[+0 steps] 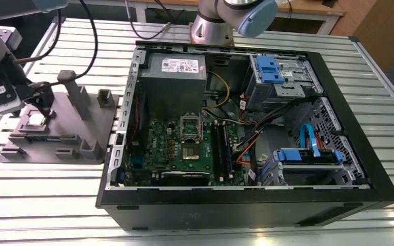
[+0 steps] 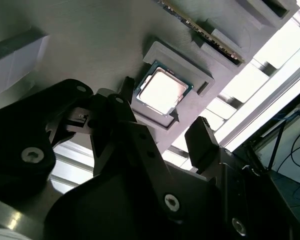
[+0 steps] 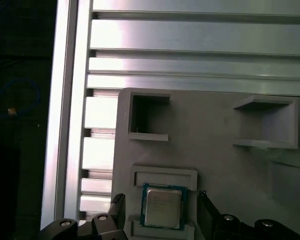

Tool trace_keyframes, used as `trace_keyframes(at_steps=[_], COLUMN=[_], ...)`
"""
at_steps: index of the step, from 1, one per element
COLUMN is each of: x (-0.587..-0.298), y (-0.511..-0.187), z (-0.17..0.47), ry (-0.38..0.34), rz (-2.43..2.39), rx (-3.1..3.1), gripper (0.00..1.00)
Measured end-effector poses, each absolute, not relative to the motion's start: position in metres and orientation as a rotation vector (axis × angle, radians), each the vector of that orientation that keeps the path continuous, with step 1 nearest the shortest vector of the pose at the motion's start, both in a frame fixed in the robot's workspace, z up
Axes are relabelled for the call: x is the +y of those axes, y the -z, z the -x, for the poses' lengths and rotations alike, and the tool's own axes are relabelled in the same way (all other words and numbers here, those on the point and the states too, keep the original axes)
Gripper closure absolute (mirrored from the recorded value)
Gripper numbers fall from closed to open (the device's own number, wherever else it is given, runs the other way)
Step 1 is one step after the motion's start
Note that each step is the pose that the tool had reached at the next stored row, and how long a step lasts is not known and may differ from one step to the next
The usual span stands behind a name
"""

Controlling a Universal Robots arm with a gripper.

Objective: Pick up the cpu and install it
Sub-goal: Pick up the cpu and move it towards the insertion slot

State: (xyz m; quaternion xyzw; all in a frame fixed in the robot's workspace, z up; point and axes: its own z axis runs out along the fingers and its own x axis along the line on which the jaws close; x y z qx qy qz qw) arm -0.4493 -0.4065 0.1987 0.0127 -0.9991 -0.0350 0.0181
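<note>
The cpu [image 1: 35,120] is a small silver-topped square chip lying flat in a recessed nest on the grey fixture plate [image 1: 60,130], at the exterior view's left. Both wrist views show it sitting in the nest: cpu [image 2: 162,90], cpu [image 3: 163,207]. My gripper [image 1: 39,108] hangs just above it, open. One black finger [image 3: 119,211] stands on one side of the chip and the other finger [image 3: 205,214] on the opposite side. A gap shows between each finger and the chip's edge. In the second wrist view the gripper [image 2: 165,117] straddles the nest the same way.
An open computer case [image 1: 334,92] lies at centre right, with the green motherboard [image 1: 170,148], a grey power supply box [image 1: 175,72] and blue drive cages [image 1: 269,69] inside. Grey posts [image 1: 74,92] rise from the fixture. Another arm's base [image 1: 214,25] stands behind the case on the slatted table [image 1: 46,205].
</note>
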Motion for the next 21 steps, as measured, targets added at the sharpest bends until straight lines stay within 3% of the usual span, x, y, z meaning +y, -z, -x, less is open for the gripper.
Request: trace_keyframes(at_steps=[21], x=[-0.407], y=[-0.183], z=[0.447], ry=[0.096], rz=[-0.029], rx=[-3.104], gripper=[0.33])
